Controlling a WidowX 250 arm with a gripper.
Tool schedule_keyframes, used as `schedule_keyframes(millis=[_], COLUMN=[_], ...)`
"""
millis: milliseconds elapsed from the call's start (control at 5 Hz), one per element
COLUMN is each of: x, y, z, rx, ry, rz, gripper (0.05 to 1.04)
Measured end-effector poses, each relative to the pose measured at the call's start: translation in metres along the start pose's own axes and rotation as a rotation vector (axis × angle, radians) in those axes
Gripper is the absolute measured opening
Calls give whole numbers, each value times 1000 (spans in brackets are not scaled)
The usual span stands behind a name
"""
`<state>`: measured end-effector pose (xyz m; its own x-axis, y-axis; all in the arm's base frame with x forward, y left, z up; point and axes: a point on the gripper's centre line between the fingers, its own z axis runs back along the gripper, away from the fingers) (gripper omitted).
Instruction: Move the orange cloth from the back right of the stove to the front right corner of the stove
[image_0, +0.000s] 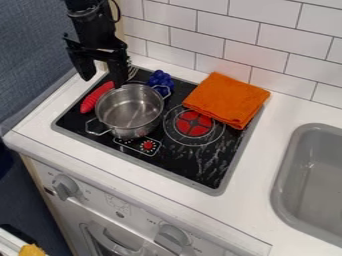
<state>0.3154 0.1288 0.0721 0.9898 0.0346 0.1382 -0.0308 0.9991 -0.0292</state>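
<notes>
Over the black stovetop (180, 162), the gripper (103, 82) hangs, jaws apart, near a shiny, two-handled metal pot (131, 111).

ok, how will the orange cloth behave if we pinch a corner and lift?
Likely floppy: the orange cloth has soft creases and rounded edges, so it should sag from the grip. It looks folded, so a corner pinch may open it up. Probably light, and lying flat across the stovetop edge, it shouldn't roll or tip.

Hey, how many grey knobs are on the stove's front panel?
2: one knob toward the picture's left, a second knob near its bottom edge. More could lie out of frame.
</notes>
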Motion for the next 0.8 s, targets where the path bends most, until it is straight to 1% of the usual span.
schedule_keyframes(millis=[200,400,600,800], x=[-3,18,47,72], y=[-3,-39,-94,-136], z=[-12,-6,-10,-30], rx=[-19,-54,-110,-132], ry=[34,21,41,63], rz=[10,-42,-149,-206], gripper=[1001,1001,1001,1001])
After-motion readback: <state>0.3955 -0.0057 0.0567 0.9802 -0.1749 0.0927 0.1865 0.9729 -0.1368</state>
